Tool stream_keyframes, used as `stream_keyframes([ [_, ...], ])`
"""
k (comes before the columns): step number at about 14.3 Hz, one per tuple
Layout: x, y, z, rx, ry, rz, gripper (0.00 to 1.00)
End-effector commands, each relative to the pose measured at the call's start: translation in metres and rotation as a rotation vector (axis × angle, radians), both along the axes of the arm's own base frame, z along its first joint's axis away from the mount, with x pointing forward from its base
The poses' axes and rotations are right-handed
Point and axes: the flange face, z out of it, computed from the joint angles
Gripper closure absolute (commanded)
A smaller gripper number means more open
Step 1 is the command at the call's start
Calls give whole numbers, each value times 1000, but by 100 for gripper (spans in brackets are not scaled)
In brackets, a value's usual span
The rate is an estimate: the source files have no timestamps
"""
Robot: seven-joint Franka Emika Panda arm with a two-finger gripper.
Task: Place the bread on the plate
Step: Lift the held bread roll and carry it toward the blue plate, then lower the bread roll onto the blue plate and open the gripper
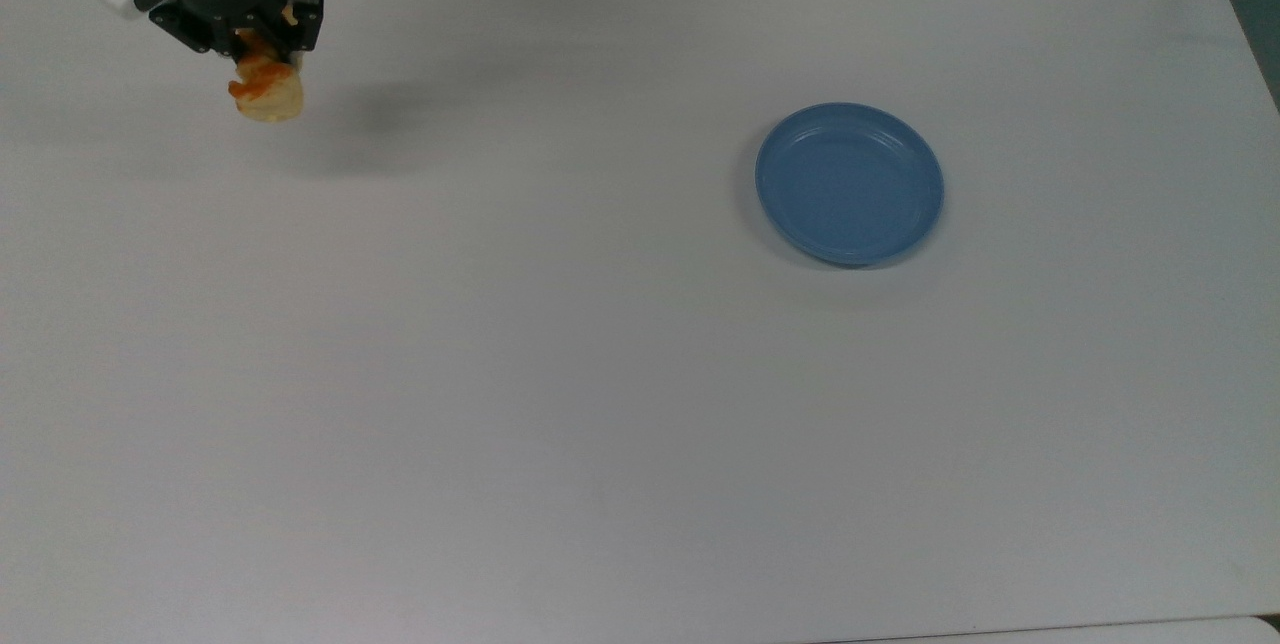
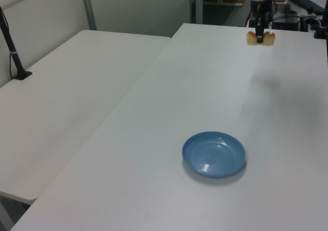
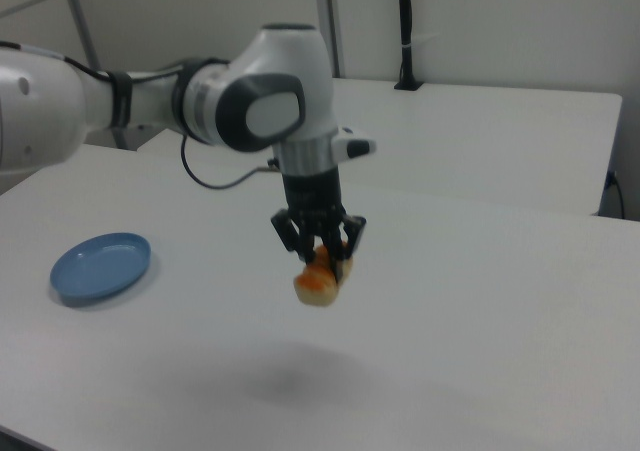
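Right view: end effector (image 3: 320,253) (clamping bread (image 3: 320,280))

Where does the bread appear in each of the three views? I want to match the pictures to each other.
Top view: the bread is at the upper left, held in the gripper.
Left view: the bread is at the upper right.
Right view: the bread hangs near the middle, above the table.
Shared landmark: the blue plate.
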Motion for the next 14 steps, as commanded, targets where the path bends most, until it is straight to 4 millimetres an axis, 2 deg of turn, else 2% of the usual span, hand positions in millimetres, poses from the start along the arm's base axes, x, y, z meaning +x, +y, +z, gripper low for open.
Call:
stream_keyframes([
  [1,16,56,25,11,-21,-21,62],
  [6,31,168,37,0,-57,-47,62],
  [8,31,222,41,13,-69,-50,62],
  [12,21,337,28,12,-65,-30,62],
  [14,15,386,6,27,-36,-43,62],
])
